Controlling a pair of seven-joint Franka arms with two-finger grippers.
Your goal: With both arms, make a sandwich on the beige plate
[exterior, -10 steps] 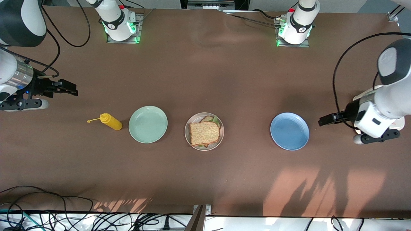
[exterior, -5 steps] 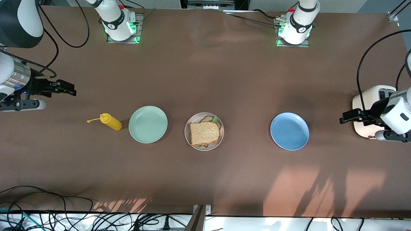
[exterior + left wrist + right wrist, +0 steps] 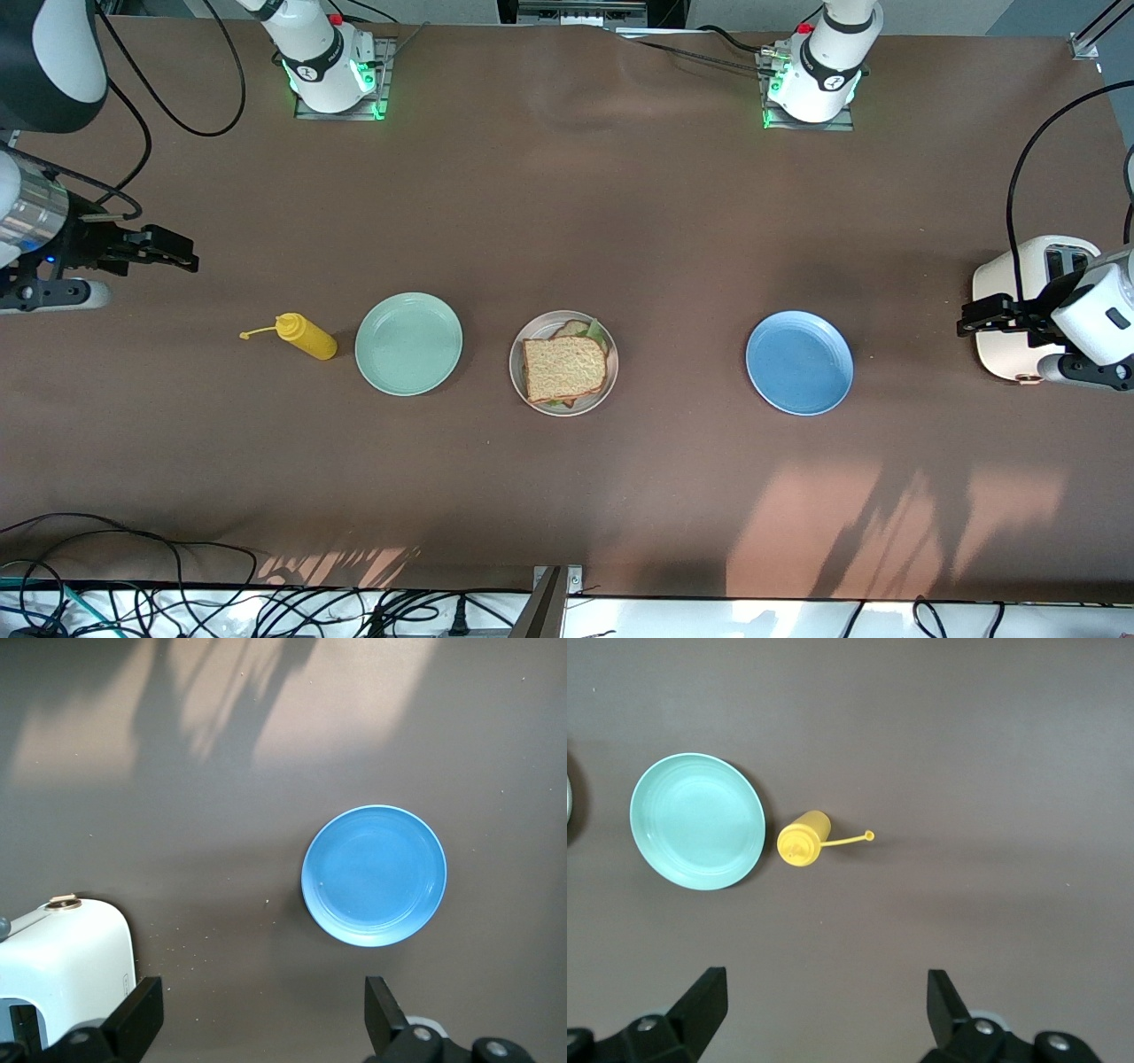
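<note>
Sitting assembled on the beige plate [image 3: 605,387], the sandwich [image 3: 564,369] looks complete; left gripper [image 3: 981,315] at three o'clock and right gripper [image 3: 171,251] at nine o'clock hang open, empty.

No legible txt, labels, brand names, nos. or signs are showing in any view; small dark marks on the two arm bases [image 3: 330,66] are appearing too small to read
</note>
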